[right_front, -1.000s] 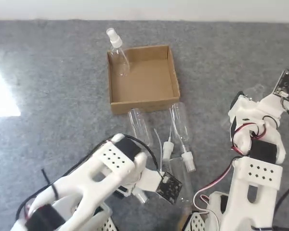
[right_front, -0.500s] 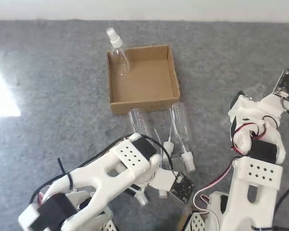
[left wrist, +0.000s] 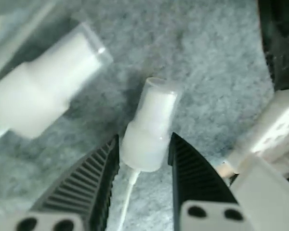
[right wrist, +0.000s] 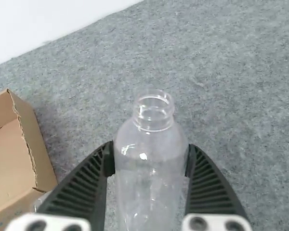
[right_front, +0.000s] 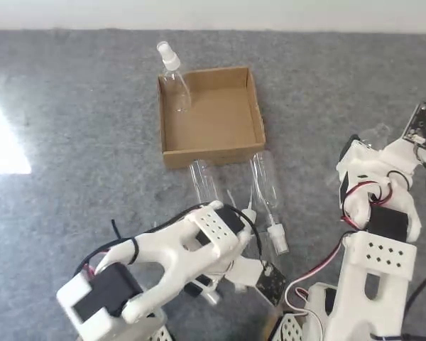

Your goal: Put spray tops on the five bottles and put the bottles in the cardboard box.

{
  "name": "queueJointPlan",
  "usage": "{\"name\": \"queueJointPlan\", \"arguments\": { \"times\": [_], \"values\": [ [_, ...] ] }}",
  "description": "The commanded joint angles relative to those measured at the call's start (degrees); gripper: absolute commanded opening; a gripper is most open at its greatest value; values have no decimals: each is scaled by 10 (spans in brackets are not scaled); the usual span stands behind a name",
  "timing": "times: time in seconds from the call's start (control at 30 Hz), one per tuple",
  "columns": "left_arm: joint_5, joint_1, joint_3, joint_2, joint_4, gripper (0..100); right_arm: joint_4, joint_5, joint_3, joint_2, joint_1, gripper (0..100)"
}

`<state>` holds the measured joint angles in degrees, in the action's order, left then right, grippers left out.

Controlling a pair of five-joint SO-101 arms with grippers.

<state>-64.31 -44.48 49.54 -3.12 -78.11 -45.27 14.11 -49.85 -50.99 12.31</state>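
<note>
The left arm (right_front: 199,245) swings from the lower left of the high view toward the lower centre. Its perforated link comes up beside the loose spray tops (right_front: 247,217), its circuit board (right_front: 270,280) slides right along the bottom, and its dark motor block (right_front: 110,295) rises into view at lower left.

The left tool (left wrist: 144,144) is closing on a spray top (left wrist: 153,113) between its jaws; the right tool (right wrist: 147,161) clamps a bottle (right wrist: 153,120).
</note>
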Motion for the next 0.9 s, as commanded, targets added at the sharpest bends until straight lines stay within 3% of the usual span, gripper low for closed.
{"name": "queueJointPlan", "arguments": {
  "times": [0.0, 0.37, 0.7, 0.87],
  "values": [
    [35, -25, -26, 2, 6, 106, 11, 2, 6, -12, 7, 95],
    [63, -18, -25, 2, -26, 46, 9, 2, 6, -12, 7, 95],
    [59, 105, -28, 1, -44, 44, 9, 1, 6, -12, 7, 95],
    [15, 199, -34, 1, -43, 46, 8, 1, 6, -12, 7, 95]
  ]
}}
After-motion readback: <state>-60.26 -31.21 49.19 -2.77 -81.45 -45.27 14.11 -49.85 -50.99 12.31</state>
